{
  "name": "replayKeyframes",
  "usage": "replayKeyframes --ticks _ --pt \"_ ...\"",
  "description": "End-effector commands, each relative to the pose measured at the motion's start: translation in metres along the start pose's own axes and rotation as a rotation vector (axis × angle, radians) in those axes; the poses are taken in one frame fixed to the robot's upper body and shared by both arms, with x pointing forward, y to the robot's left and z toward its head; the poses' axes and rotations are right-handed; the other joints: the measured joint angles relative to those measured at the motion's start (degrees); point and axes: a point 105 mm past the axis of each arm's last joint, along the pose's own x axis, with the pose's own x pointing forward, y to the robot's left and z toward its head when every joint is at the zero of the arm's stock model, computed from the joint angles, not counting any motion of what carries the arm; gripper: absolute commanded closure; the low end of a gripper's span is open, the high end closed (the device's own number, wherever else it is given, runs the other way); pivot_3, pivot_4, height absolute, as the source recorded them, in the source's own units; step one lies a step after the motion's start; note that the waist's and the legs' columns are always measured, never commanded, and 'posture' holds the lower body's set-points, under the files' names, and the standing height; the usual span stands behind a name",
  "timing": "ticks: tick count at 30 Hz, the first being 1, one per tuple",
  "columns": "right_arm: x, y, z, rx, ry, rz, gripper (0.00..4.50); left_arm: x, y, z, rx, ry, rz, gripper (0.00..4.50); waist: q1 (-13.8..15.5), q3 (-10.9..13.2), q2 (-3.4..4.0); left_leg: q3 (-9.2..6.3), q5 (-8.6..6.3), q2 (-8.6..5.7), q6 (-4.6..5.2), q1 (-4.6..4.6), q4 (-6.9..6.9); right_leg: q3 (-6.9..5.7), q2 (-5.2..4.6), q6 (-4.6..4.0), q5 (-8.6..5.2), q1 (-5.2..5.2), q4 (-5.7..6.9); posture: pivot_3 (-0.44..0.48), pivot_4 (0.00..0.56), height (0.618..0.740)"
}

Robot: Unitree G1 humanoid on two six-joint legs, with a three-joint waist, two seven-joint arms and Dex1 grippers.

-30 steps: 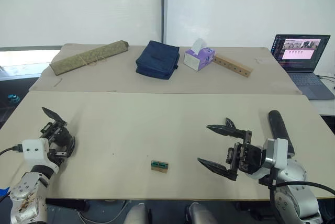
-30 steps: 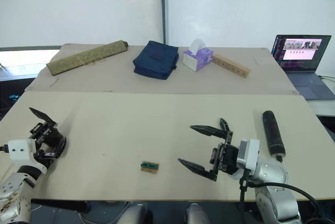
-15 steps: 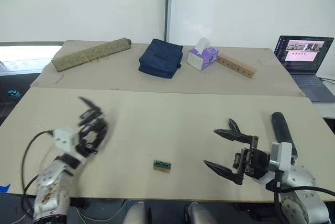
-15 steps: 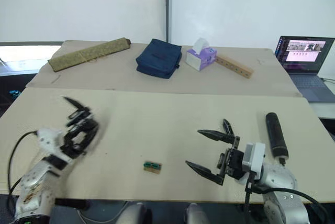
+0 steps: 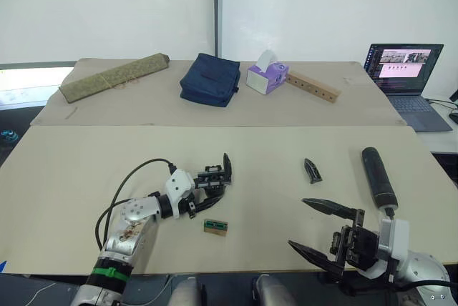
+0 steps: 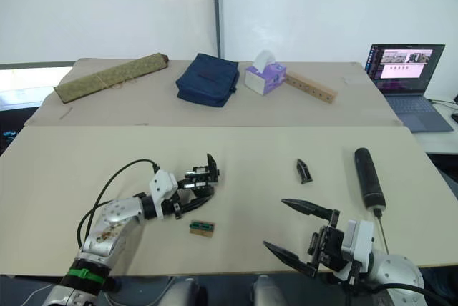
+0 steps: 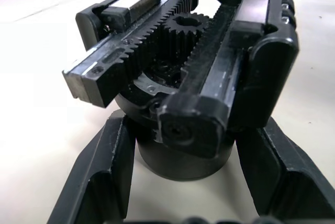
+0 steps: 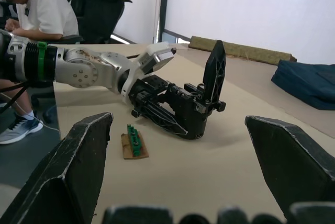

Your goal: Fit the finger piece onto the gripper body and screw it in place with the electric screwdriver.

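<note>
Left gripper (image 7: pixel 180 182) fingertips hidden behind gripper body (image 7: pixel 183 93)

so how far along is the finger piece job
Early. Done: the left gripper has its jaws shut on the gripper body, set down on the table. In hand: nothing else; the right gripper is open. Left: the finger piece lies loose, unfitted; the electric screwdriver lies untouched.

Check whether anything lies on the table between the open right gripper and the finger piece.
Nothing visible does. The finger piece lies alone on bare table, beyond the open right gripper. The electric screwdriver lies off to its right, and the small green block sits well to its left.
</note>
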Motion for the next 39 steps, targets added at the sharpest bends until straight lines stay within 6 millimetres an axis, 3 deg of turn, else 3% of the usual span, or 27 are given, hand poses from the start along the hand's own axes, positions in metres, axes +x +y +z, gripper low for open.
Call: replayKeyframes --ticks 1,10,14,15,25,39 --pt "-0.001 -0.001 0.010 -0.068 -0.019 -0.016 0.00 0.005 0.002 0.013 0.056 -0.044 -0.029 2.22 0.0 0.0 0.00 -0.01 0.00 -0.01 0.00 -0.01 -0.01 0.00 -0.02 0.02 -0.01 0.00 -0.02 0.000 0.150 0.740" --pt "-0.006 0.004 0.011 -0.072 -0.003 -0.041 0.00 -0.001 0.001 -0.002 0.025 0.001 -0.064 2.22 0.1 0.0 0.02 -0.05 -0.02 -0.02 0.03 0.03 -0.01 0.00 -0.07 0.04 -0.02 0.03 0.00 0.000 0.150 0.740" --pt "-0.007 0.003 0.011 -0.079 -0.002 -0.054 0.00 -0.003 0.003 -0.003 0.002 -0.005 -0.077 0.32 0.0 0.0 0.07 -0.05 -0.02 -0.01 0.03 0.08 -0.01 0.02 -0.06 0.04 -0.02 0.06 0.01 0.000 0.150 0.740" --pt "-0.007 0.002 0.011 -0.081 -0.002 -0.056 0.00 -0.006 0.002 -0.004 -0.004 -0.002 -0.101 0.06 0.0 0.0 0.08 -0.05 -0.02 -0.01 0.03 0.09 -0.01 0.02 -0.06 0.04 -0.02 0.06 0.02 0.000 0.150 0.740" --pt "-0.008 0.001 0.011 -0.087 0.004 -0.060 0.00 -0.025 0.027 -0.009 -0.029 0.040 -0.252 0.06 0.0 -0.1 0.10 0.04 -0.02 -0.02 0.03 0.09 -0.01 0.01 -0.01 0.03 -0.03 0.06 0.03 0.000 0.150 0.740" --pt "-0.008 0.002 0.013 -0.091 0.021 -0.052 0.00 0.020 0.018 0.002 0.078 0.011 -0.497 0.06 1.0 -0.1 0.07 0.06 -0.03 -0.13 0.04 -0.08 0.12 0.00 -0.02 0.09 -0.01 0.04 -0.02 0.000 0.150 0.740"
